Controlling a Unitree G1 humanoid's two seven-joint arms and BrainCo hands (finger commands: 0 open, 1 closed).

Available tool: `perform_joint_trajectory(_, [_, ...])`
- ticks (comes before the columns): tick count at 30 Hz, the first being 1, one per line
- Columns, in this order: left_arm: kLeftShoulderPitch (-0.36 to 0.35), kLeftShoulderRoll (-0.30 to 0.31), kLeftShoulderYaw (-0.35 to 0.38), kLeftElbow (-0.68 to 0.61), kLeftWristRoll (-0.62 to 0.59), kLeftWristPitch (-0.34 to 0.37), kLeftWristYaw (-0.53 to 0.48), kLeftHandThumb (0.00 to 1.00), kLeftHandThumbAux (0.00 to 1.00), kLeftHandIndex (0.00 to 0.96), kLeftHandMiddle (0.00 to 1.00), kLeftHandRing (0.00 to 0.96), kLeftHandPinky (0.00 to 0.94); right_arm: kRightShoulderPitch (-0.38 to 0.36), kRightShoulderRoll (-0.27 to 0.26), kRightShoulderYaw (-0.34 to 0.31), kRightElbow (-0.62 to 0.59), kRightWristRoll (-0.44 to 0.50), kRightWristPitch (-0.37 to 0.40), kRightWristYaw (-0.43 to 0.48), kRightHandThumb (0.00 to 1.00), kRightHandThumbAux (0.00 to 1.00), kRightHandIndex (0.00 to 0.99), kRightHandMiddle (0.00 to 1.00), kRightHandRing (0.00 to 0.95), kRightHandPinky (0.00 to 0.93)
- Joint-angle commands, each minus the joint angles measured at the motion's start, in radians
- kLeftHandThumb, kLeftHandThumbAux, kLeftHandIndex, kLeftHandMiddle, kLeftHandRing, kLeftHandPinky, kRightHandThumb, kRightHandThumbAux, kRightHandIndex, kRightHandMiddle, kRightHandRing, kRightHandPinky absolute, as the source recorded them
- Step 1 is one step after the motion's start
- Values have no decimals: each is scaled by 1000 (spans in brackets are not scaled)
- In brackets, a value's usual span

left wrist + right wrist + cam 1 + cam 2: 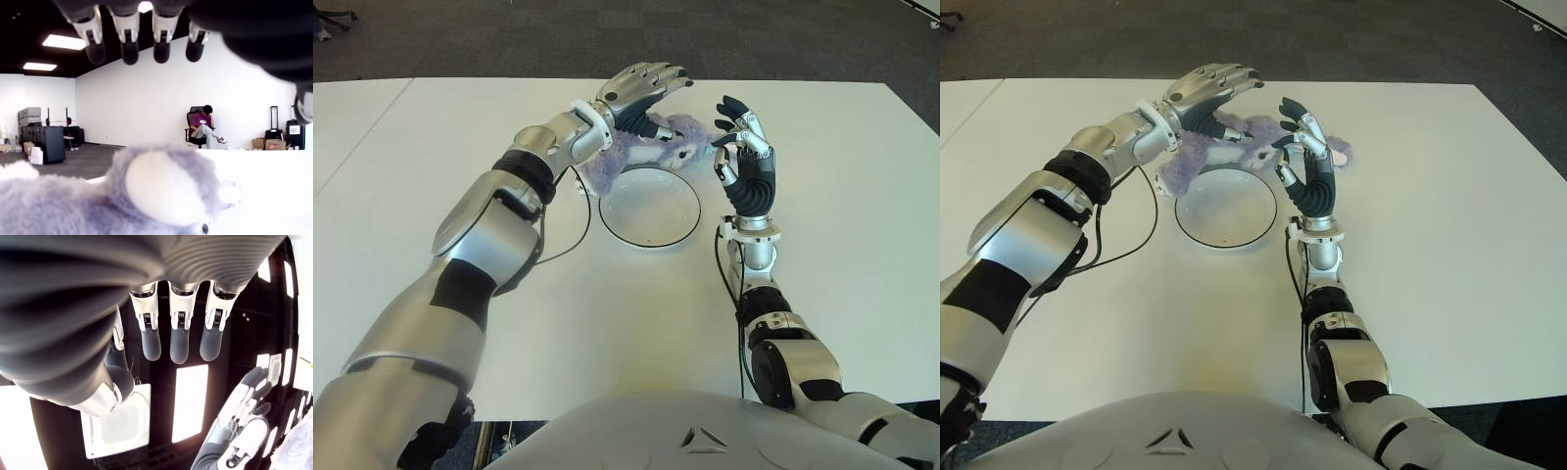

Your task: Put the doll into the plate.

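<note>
One fluffy lavender-and-white plush doll (651, 147) lies on the white surface (842, 215) in the upper middle of the left eye view, just behind the far rim of one shallow round white plate with a dark edge (607, 220); its body seems to touch or overlap that rim, but none of it is inside. The plate holds nothing. Left hand (641, 90) hovers over the doll, fingers extended and spread, gripping nothing; the left wrist view shows four fingertips above the fur with clear air between, so this looks like a reach set up for a side grasp. Right hand (744, 157) stands upright to the right of the plate and doll, fingers loosely curled, empty, likely idle or guarding the doll's side. One dark cable (563, 245) trails from the left arm across the surface. Count: one doll, one plate, two hands.
</note>
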Motion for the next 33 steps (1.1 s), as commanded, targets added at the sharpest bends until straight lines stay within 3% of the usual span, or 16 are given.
perform_joint_trajectory(1, [158, -23, -57, 72, 27, 6, -160, 146, 289, 0, 0, 0, 0, 606, 116, 46, 404, -47, 144, -30, 708, 719, 427, 158, 179, 299])
perform_joint_trajectory(12, [169, -65, -54, 126, 38, 120, -175, 104, 306, 0, 0, 0, 0, 614, 109, 49, 397, -61, 136, -52, 706, 719, 428, 158, 140, 213])
perform_joint_trajectory(17, [180, -73, -44, 132, 29, 143, -175, 92, 317, 0, 0, 0, 0, 616, 109, 46, 397, -58, 137, -55, 708, 719, 427, 153, 157, 305])
perform_joint_trajectory(23, [193, -81, -60, 144, 51, 200, -143, 88, 331, 0, 0, 0, 0, 619, 117, 32, 400, -31, 141, -36, 714, 719, 427, 149, 169, 341])
perform_joint_trajectory(29, [181, -89, -72, 155, 61, 228, -173, 75, 332, 0, 0, 0, 0, 619, 127, 20, 399, -11, 127, -23, 714, 719, 426, 148, 180, 372])
perform_joint_trajectory(33, [180, -98, -75, 160, 58, 252, -172, 72, 333, 0, 0, 0, 0, 620, 123, 24, 396, -25, 122, -43, 713, 719, 426, 147, 180, 352])
